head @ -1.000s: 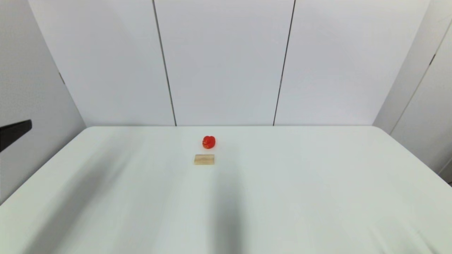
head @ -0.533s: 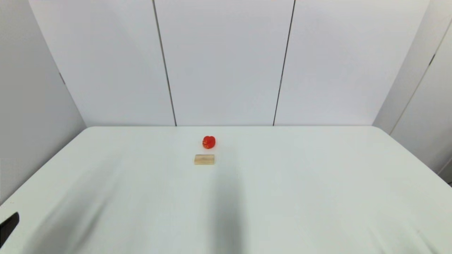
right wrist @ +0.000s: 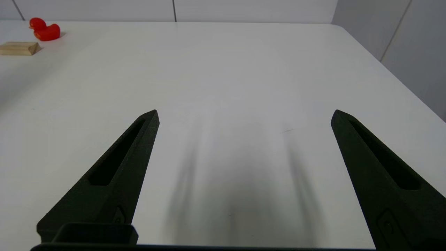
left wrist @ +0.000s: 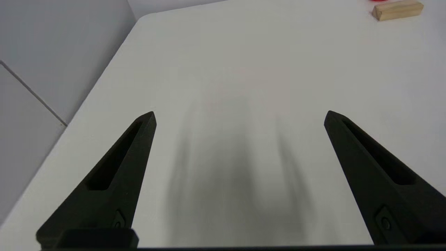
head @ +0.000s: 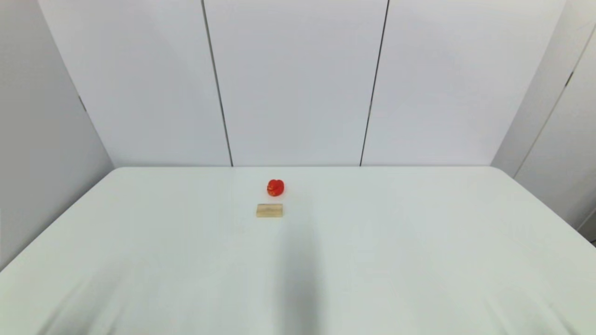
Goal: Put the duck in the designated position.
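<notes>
One red duck (head: 275,187) sits on the white counter (head: 419,242), just behind one tan wooden block (head: 269,210) and apart from it. The left claw (left wrist: 239,116) and right claw (right wrist: 245,115) hang low over bare counter, both spread wide and empty, well apart from the duck

Both arms outside the head view. Duck (left wrist: 379,0) clipped by the left wrist picture's edge, only a red sliver showing past the wooden block (left wrist: 397,9). Duck (head: 275,187) too small in the head view for head or beak direction. Block (right wrist: 18,48) cut by the edge of the right wrist picture.
</notes>
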